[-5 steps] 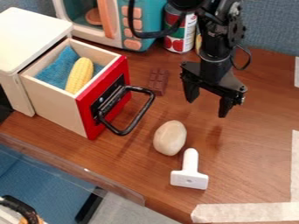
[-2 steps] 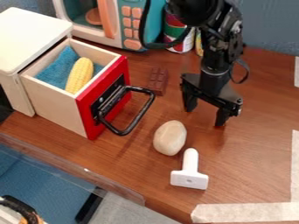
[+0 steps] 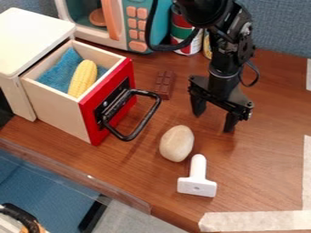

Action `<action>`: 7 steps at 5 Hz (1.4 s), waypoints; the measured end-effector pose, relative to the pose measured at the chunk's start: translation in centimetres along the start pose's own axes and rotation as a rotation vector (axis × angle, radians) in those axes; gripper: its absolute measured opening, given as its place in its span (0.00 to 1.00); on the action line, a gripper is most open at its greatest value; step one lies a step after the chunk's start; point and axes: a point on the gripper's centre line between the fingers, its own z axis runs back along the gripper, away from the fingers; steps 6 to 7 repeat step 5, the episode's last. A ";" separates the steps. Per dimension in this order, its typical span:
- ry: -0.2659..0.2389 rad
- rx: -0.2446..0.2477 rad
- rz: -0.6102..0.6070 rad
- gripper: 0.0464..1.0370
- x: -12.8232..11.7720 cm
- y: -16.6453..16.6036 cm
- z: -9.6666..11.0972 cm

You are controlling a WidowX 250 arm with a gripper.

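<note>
one egg-shaped object point(image 3: 177, 143) near hand point(image 3: 213, 122)

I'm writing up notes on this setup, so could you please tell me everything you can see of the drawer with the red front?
The drawer stands pulled out of a white-topped cabinet. Its sides look like pale wood; its front is painted red, with a black plate and a looped black handle jutting out over the wooden table. Inside, a yellow corn cob lies on a blue cloth.
</note>
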 end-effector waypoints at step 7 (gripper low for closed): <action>-0.161 -0.092 0.054 0.96 -2.0 1.5 12.8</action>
